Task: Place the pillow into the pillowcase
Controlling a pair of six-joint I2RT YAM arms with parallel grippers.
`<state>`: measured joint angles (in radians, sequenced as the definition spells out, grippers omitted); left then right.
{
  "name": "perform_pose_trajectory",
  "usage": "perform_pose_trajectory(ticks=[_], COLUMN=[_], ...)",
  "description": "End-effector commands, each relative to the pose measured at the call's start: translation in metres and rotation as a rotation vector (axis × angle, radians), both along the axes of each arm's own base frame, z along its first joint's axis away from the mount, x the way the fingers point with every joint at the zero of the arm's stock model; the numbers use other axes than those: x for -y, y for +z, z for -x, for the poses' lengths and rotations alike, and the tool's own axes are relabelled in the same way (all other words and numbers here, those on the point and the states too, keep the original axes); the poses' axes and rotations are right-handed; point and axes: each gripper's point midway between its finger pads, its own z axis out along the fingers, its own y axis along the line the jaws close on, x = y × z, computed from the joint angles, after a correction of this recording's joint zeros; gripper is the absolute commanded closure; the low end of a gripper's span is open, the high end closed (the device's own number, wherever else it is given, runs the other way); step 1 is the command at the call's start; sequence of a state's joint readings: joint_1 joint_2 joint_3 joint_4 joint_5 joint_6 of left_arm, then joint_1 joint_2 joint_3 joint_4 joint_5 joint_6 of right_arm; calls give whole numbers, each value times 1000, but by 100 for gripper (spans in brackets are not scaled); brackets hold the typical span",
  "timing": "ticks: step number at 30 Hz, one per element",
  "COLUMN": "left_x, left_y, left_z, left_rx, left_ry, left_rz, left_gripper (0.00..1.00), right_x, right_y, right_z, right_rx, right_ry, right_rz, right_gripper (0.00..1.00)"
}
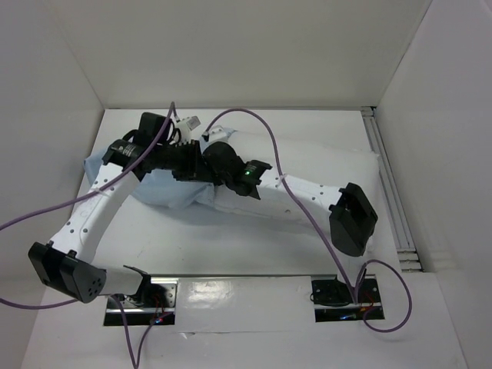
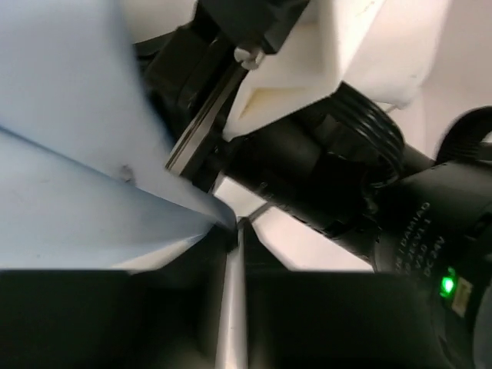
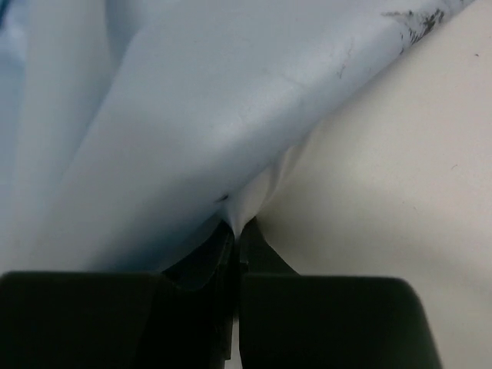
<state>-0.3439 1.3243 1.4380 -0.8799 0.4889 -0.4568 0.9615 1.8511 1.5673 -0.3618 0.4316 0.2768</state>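
- The pillowcase (image 1: 165,192), limp, light and likely to slip, is pinched between the left fingers (image 2: 154,323) (a hold on the hem looks best).
- The right fingers (image 3: 330,323) pinch its edge too.
- The pillow (image 1: 330,173), plump and yielding, lies on the tabletop (image 1: 231,246) just beside them.

The left arm (image 1: 96,211), a white plastic link with rows of small dark holes, ends in a rounded black joint housing (image 1: 68,270). The right arm (image 1: 307,191) is white too, with a black block joint (image 1: 352,219). Thin purple cables (image 1: 246,111) loop beyond the reflective silver mounting strip (image 1: 246,286). The left gripper (image 2: 234,227) and right gripper (image 3: 240,231) are matte black; a green light (image 1: 247,174) glows.
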Motion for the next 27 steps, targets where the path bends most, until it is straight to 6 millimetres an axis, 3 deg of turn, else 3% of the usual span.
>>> perform_pose_trajectory(ticks=[1,3,4,6,8,10,13,14,16,18,19,20,22,23,25,27], left_x=[17,11,5,-6,-10,-16,-21,-25,-27,-27,-26,-27,-25,-21,-13,-10], left_y=[18,9,7,5,9,10,8,0,4,-1,9,9,10,11,18,12], left_z=[8,0,-6,-15,-22,-35,-46,-55,-68,-88,-97,-104,-118,-118,-121,-128], left_rx=[-38,-63,-70,-47,-35,-7,-2,-2,25,35,65,77,93,89,121,110], left_ry=[-68,-40,-15,8,26,55,74,96,109,119,126,125,111,101,52,28], left_rz=[140,133,131,94,80,48,24,-14,-34,-58,-56,-69,-79,-80,-73,-80], left_gripper=[64,46,41,29,29,31,43,53,76,76,75,69,42,19,3,0], right_x=[-16,-9,1,21,31,49,73,81,97,119,127,142,155,167,179,197], right_y=[54,58,63,62,62,67,73,72,74,74,81,81,87,91,91,92], right_z=[-2,4,8,13,18,20,21,24,22,15,12,8,2,-3,-8,-15], right_rx=[45,39,52,35,23,26,39,34,43,28,38,32,39,47,45,41], right_ry=[26,18,4,-31,-43,-80,-147,-163,-202,-253,-276,-310,-342,-372,-398,-445], right_rz=[-288,-306,-308,-276,-248,-220,-204,-179,-159,-143,-145,-133,-139,-146,-130,-120], right_gripper=[97,82,60,49,39,24,15,14,9,7,6,6,4,3,3,3])
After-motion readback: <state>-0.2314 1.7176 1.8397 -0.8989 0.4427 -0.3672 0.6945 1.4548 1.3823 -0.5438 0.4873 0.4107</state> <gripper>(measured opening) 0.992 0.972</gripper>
